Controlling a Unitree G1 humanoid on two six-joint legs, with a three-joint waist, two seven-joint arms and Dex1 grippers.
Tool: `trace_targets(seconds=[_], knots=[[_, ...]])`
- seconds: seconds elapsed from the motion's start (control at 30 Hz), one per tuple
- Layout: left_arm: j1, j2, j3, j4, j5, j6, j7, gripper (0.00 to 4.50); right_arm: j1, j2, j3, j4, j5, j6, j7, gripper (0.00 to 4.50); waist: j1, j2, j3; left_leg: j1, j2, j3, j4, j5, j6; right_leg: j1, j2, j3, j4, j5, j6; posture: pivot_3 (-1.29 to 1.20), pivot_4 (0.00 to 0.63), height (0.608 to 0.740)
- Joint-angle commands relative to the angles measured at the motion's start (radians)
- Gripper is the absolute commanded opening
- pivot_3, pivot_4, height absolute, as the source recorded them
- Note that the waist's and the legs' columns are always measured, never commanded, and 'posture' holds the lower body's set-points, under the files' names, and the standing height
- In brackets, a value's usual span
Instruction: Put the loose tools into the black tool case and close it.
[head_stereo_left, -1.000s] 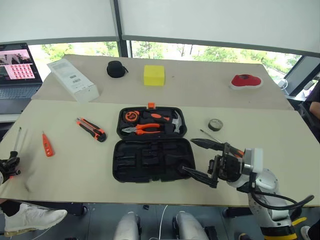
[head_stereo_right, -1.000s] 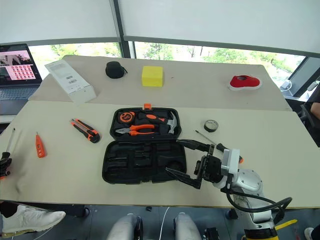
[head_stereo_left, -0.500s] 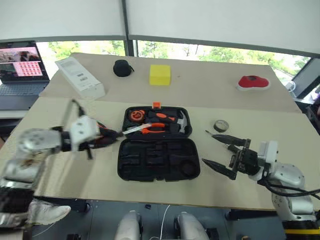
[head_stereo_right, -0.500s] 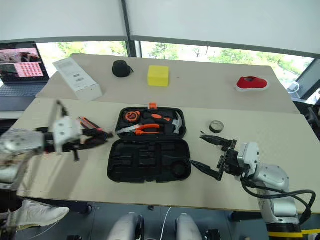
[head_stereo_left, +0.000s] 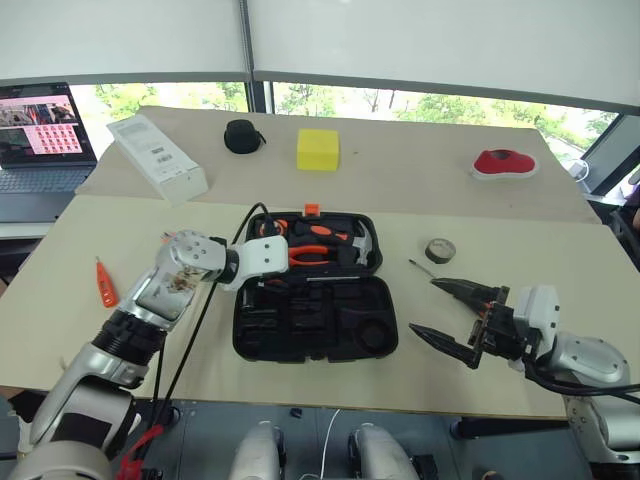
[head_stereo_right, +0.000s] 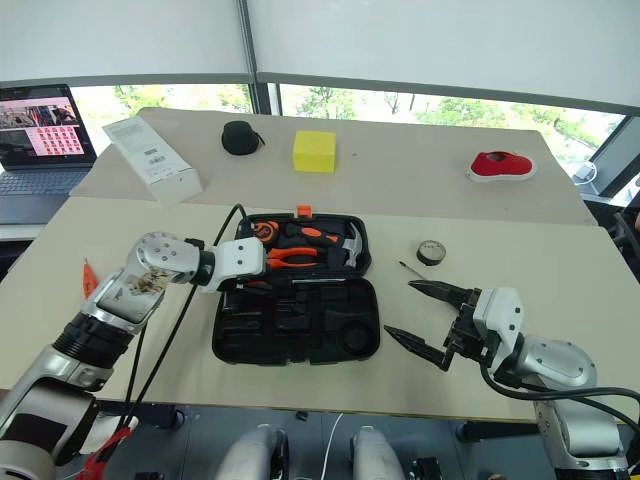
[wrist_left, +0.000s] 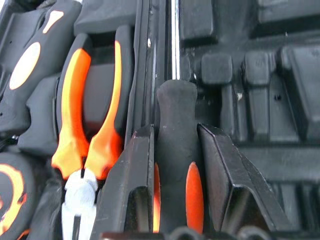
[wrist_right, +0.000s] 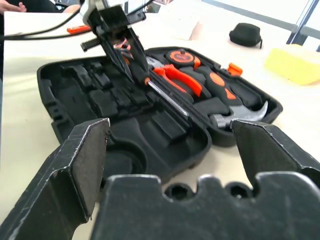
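Observation:
The black tool case (head_stereo_left: 243, 335) lies open in the middle of the near table. My left gripper (wrist_left: 176, 131) is shut on the black-and-orange handle of a long screwdriver (wrist_left: 174, 165). It holds the screwdriver low over the case's left side, and the steel shaft (head_stereo_left: 330, 278) runs along the hinge line. My right gripper (head_stereo_left: 422, 305) hangs open and empty just right of the case's near half. Behind it a second screwdriver's thin shaft (head_stereo_left: 419, 267) lies on the table. A small dark tape roll (head_stereo_left: 440, 250) sits further back. A short orange tester screwdriver (head_stereo_left: 103, 283) lies far left.
Orange-handled pliers (head_stereo_left: 318, 255), a hammer (head_stereo_left: 362, 243) and a tape measure (head_stereo_right: 262, 230) fill the case's far half. On the back table are a yellow block (head_stereo_left: 318, 149), a black pouch (head_stereo_left: 240, 136), a white box (head_stereo_left: 158, 158), a red object (head_stereo_left: 502, 162) and a laptop (head_stereo_left: 35, 140).
My left arm has swung in from the table's far left edge to the case, carrying the screwdriver. The right gripper has drifted slightly right and stayed open.

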Motion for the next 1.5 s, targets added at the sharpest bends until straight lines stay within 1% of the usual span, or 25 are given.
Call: trace_targets(seconds=[0.03,0.1,0.13,0.2,0.23,0.27,0.33,0.37,0.53,0.63,0.87,0.93,0.97,1.07,1.23,1.4,1.47,1.5], knots=[[0.011,-0.007,-0.006,-0.035,-0.01,0.035,-0.026,0.88,0.004,0.003,-0.027,-0.049,0.027,0.018,-0.02,4.5,0.003,0.0,0.0,0.0,0.0,0.0,0.001,0.0,0.0,0.0,0.0,0.0,0.0,0.0,0.0,0.0,0.15,0.74],[0.025,0.009,0.0,-0.054,-0.002,0.037,-0.03,1.88,-0.003,0.002,-0.026,-0.054,0.031,0.029,-0.024,4.5,0.004,0.0,0.0,-0.001,0.0,0.0,0.001,0.0,0.0,0.0,0.0,0.0,0.0,0.0,0.0,0.0,0.15,0.74],[0.029,0.016,0.001,-0.057,0.008,0.037,-0.026,2.02,-0.006,0.002,-0.026,-0.056,0.033,0.032,-0.025,4.5,0.004,0.0,0.0,-0.001,0.0,0.0,0.001,0.0,0.0,0.0,0.0,0.0,0.0,0.0,0.0,0.0,0.15,0.74],[0.038,0.026,0.007,-0.07,0.011,0.051,-0.027,2.85,-0.014,0.001,-0.024,-0.058,0.037,0.039,-0.026,4.5,0.004,0.0,0.0,-0.001,0.0,0.0,0.001,0.0,0.0,0.0,0.0,0.0,0.0,0.0,0.0,0.0,0.15,0.74],[0.043,0.025,0.012,-0.079,0.004,0.06,-0.027,3.14,-0.019,0.001,-0.022,-0.057,0.038,0.042,-0.026,4.5,0.004,0.0,0.0,-0.001,0.0,0.0,0.001,0.0,0.0,0.0,0.0,0.0,0.0,0.0,0.0,0.0,0.15,0.74],[0.048,0.024,0.016,-0.089,0.0,0.071,-0.024,3.58,-0.022,0.002,-0.021,-0.058,0.038,0.045,-0.026,4.5,0.004,0.0,0.0,-0.001,0.0,0.0,0.001,0.0,0.0,0.0,0.0,0.0,0.0,0.0,0.0,0.0,0.15,0.74],[0.053,0.018,0.026,-0.101,0.005,0.066,-0.005,4.24,-0.026,0.003,-0.019,-0.058,0.041,0.048,-0.026,4.5,0.004,0.0,0.0,-0.001,0.0,0.0,0.001,0.0,0.0,0.0,0.0,0.0,0.0,0.0,0.0,0.0,0.15,0.74],[0.053,0.009,0.04,-0.101,0.0,0.062,0.012,4.48,-0.026,0.003,-0.018,-0.059,0.044,0.05,-0.025,4.5,0.004,0.0,0.0,-0.001,0.0,-0.001,0.001,0.0,0.0,0.0,0.0,0.0,0.0,0.0,0.0,0.0,0.15,0.74],[0.062,-0.02,0.142,-0.119,-0.114,0.028,0.005,4.48,-0.017,0.001,-0.022,-0.067,0.058,0.054,-0.024,4.5,0.007,0.0,0.0,-0.003,0.0,-0.001,0.002,0.0,0.0,-0.001,0.0,-0.001,0.0,0.0,0.0,0.0,0.15,0.74],[0.078,-0.027,0.182,-0.103,-0.167,0.02,-0.003,3.71,-0.011,0.011,-0.027,-0.069,0.075,0.055,-0.027,4.5,0.006,0.0,0.0,-0.003,0.0,-0.002,0.003,0.0,0.0,-0.001,0.0,-0.001,0.0,0.0,0.0,0.0,0.15,0.74],[0.122,-0.11,0.178,-0.031,-0.18,-0.018,0.045,0.91,0.001,0.027,-0.021,-0.074,0.079,0.054,-0.036,4.5,0.006,0.0,0.0,-0.003,0.0,-0.002,0.003,0.0,0.0,-0.001,0.0,-0.001,0.0,0.0,0.001,0.0,0.15,0.74],[0.139,-0.117,0.159,-0.023,-0.161,-0.026,0.049,0.23,0.007,0.024,-0.023,-0.075,0.081,0.06,-0.036,4.5,0.006,0.0,0.0,-0.003,0.0,-0.002,0.003,0.0,0.0,-0.001,0.0,-0.001,0.0,0.0,0.001,0.0,0.15,0.74],[0.145,-0.113,0.145,-0.017,-0.14,-0.033,0.053,0.04,0.01,0.022,-0.024,-0.076,0.082,0.061,-0.036,4.5,0.006,0.0,0.0,-0.003,0.0,-0.002,0.003,0.0,0.0,-0.001,0.0,-0.001,0.0,0.0,0.001,0.0,0.15,0.74],[0.159,-0.101,0.117,0.003,-0.106,-0.054,0.051,0.04,0.015,0.022,-0.025,-0.08,0.082,0.063,-0.038,4.5,0.006,0.0,0.0,-0.003,0.0,-0.002,0.003,0.0,0.0,-0.001,0.0,-0.001,0.0,0.0,0.001,0.0,0.15,0.74],[0.156,-0.137,0.09,0.074,-0.087,-0.046,0.078,0.04,0.034,0.019,-0.038,-0.082,0.081,0.063,-0.039,4.5,0.007,0.001,-0.001,-0.002,0.0,-0.002,0.003,0.0,0.0,0.001,0.0,-0.001,0.0,0.0,0.001,0.0,0.15,0.74],[0.163,-0.157,0.054,0.082,-0.079,-0.021,0.069,0.04,0.039,0.022,-0.041,-0.082,0.067,0.062,-0.053,4.5,0.011,0.002,-0.002,0.001,0.0,-0.003,0.005,0.0,0.0,0.005,0.0,-0.002,0.0,0.001,0.001,0.0,0.15,0.74],[0.16,-0.181,0.078,0.098,-0.09,-0.033,0.105,0.04,0.045,0.028,-0.056,-0.073,0.061,0.056,-0.074,4.5,0.013,0.002,-0.002,0.006,0.0,-0.004,0.005,0.0,0.0,0.011,-0.001,-0.002,-0.001,0.0,0.001,0.0,0.15,0.74],[0.158,-0.195,0.114,0.109,-0.111,-0.05,0.129,0.04,0.054,0.03,-0.076,-0.066,0.06,0.05,-0.083,4.5,0.014,0.002,-0.002,0.008,-0.001,-0.004,0.005,0.0,0.0,0.013,-0.001,-0.002,-0.001,0.0,0.001,0.0,0.15,0.74]])
